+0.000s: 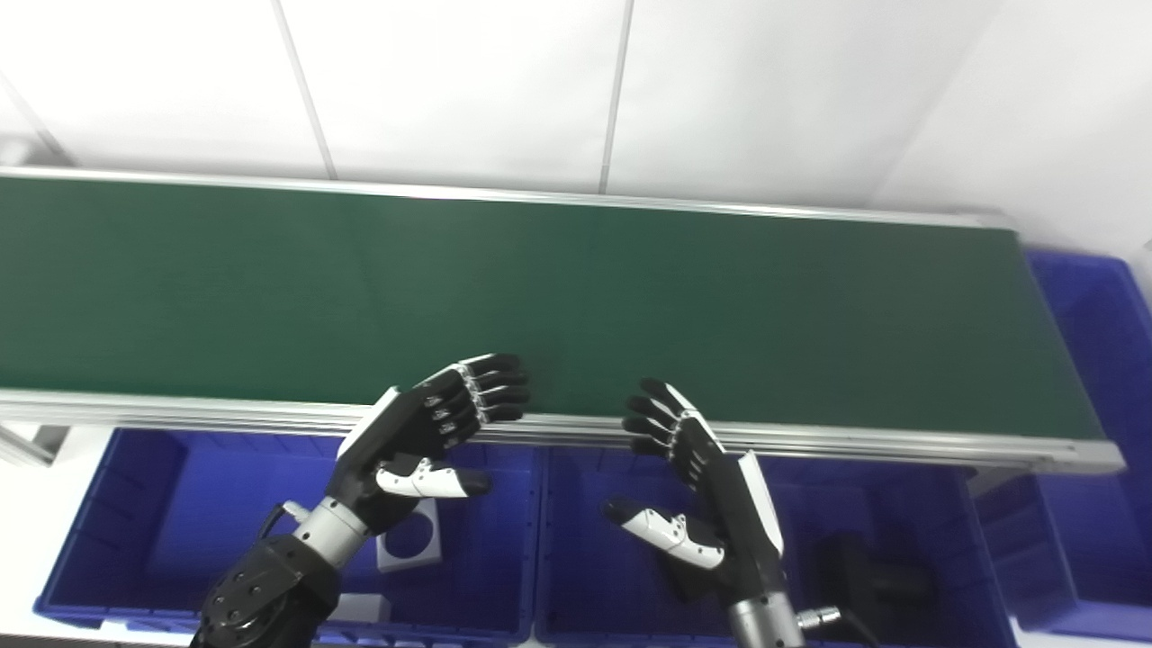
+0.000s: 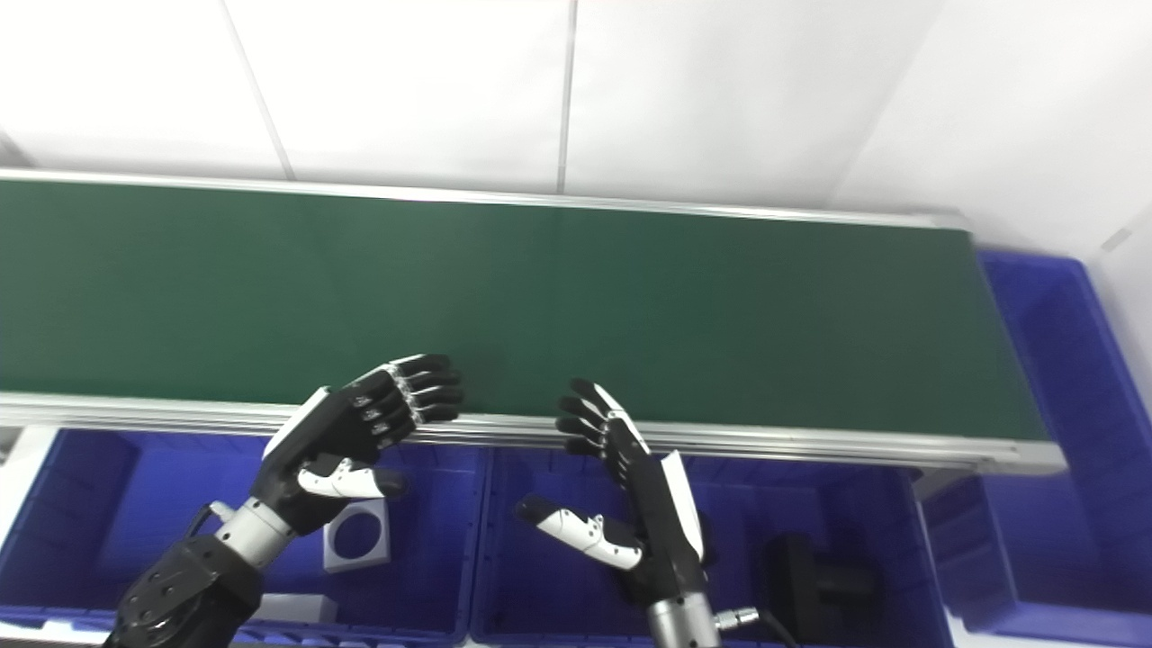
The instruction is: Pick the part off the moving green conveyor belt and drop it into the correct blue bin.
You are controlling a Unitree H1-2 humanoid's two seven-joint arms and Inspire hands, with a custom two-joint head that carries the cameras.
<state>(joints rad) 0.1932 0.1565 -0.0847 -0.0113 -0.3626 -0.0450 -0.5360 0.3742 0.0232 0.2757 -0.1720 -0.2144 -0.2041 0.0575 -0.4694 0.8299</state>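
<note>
The green conveyor belt (image 1: 576, 297) runs left to right and carries no part in view. My left hand (image 1: 432, 432) is open and empty, held over the belt's near rail above the left blue bin (image 1: 180, 504). My right hand (image 1: 693, 486) is open and empty, held above the middle blue bin (image 1: 594, 576). A white square part with a round hole (image 1: 412, 537) lies in the left bin, with another white part (image 1: 360, 607) near its front. A black part (image 1: 864, 576) lies in the middle bin.
A third blue bin (image 1: 1098, 378) stands at the belt's right end. The belt's aluminium near rail (image 1: 810, 441) runs between the belt and the bins. White wall panels stand behind the belt.
</note>
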